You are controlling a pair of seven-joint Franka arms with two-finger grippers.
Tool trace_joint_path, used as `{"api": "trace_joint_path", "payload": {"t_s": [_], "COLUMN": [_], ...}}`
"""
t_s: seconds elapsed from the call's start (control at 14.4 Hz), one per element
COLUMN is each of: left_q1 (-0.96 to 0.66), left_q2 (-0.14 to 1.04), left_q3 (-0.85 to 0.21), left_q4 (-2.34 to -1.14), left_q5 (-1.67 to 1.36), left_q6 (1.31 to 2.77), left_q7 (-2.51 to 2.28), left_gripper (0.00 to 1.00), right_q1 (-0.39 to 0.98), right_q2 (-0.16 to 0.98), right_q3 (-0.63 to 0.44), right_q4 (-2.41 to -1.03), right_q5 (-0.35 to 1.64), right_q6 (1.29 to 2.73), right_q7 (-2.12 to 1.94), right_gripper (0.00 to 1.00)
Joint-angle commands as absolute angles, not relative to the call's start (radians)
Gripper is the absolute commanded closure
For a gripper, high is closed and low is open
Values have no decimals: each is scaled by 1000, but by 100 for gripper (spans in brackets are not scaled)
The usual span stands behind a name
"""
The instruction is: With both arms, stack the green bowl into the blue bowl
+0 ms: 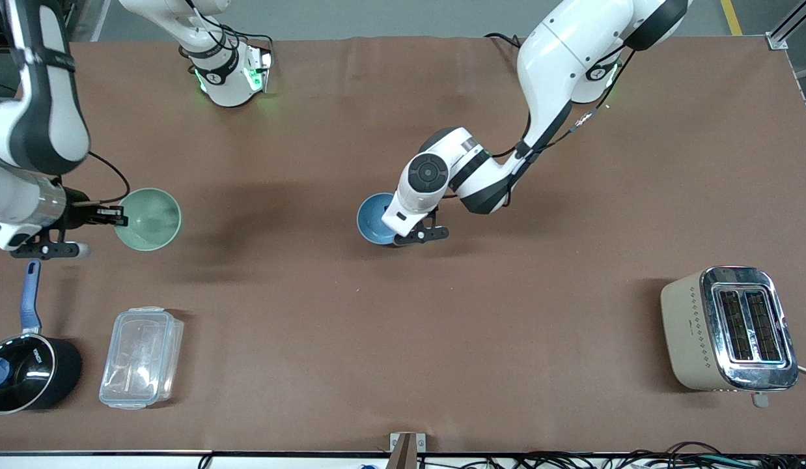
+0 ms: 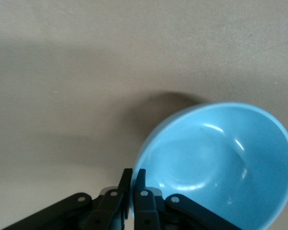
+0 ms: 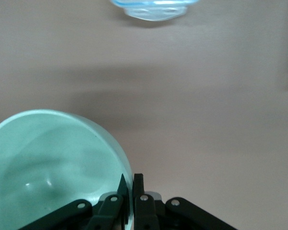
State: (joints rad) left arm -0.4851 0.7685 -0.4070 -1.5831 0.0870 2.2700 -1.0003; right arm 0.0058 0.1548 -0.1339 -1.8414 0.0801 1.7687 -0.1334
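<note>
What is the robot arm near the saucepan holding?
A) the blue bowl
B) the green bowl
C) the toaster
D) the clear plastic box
B: the right gripper, at the saucepan's end of the table, has its jaws pinched on the rim of the green bowl; the right wrist view shows the same grip, while the left gripper holds the blue bowl.
</note>
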Motion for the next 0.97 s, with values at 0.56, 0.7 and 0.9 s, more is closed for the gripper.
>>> {"api": "trace_joint_path", "payload": {"t_s": [0.56, 0.7, 0.9], "left_q1": [-261, -175, -53], "left_q2": [493, 431, 344], "left_q3": [-325, -325, -331], "left_q4": [-1464, -1442, -1433], "left_q5": [233, 232, 221], "left_q6": [2027, 1956, 1875], "left_q7": [-887, -777, -619], "left_gripper": [0, 0, 0], "right_q1": [87, 153, 286], "right_q2": [187, 236, 332], "right_q3": [297, 316, 316], "right_q4": [-1799, -1801, -1801], "right_q5": [141, 140, 124], "right_q6": [1865, 1958, 2119], "right_q7": [539, 657, 822], "right_gripper": [100, 100, 100]}}
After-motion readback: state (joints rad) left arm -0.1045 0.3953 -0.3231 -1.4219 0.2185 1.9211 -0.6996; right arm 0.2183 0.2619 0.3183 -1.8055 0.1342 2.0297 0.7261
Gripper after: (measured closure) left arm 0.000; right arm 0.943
